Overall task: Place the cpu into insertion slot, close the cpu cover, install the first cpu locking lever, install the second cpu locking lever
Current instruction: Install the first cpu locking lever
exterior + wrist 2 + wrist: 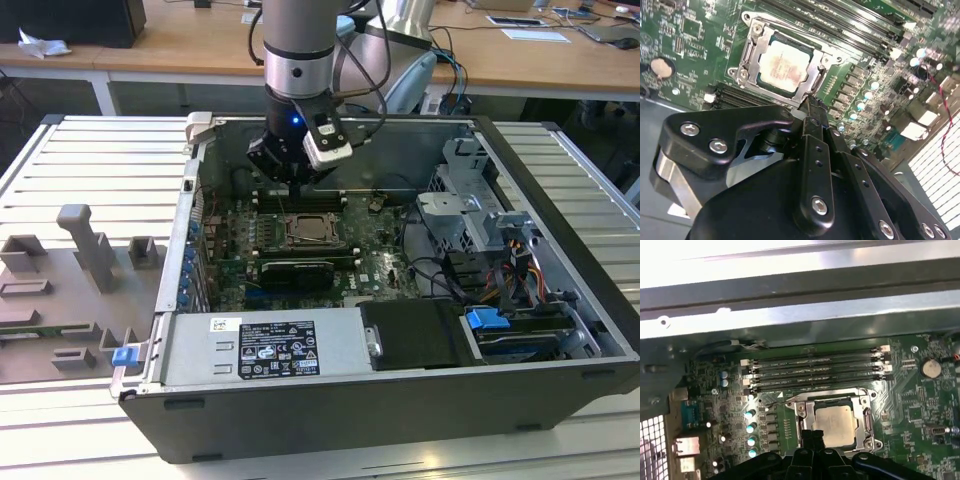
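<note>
One cpu [784, 66] (cover [748, 56] down) near claw [812, 103]

**My arm as the cameras show it**

I'm driving a silver-grey round arm [297, 40] ringed by a dark band. Just above the end effector [812, 103] a small blue light [296, 121] glows on black housing. A white box [328, 143] is fixed just above the end effector too, and black cables [365, 60] loop higher up. The end effector itself is matte black, with flat link bars, rounded plates, silvery screws [819, 204] and a bare metal cylinder [665, 170].
</note>
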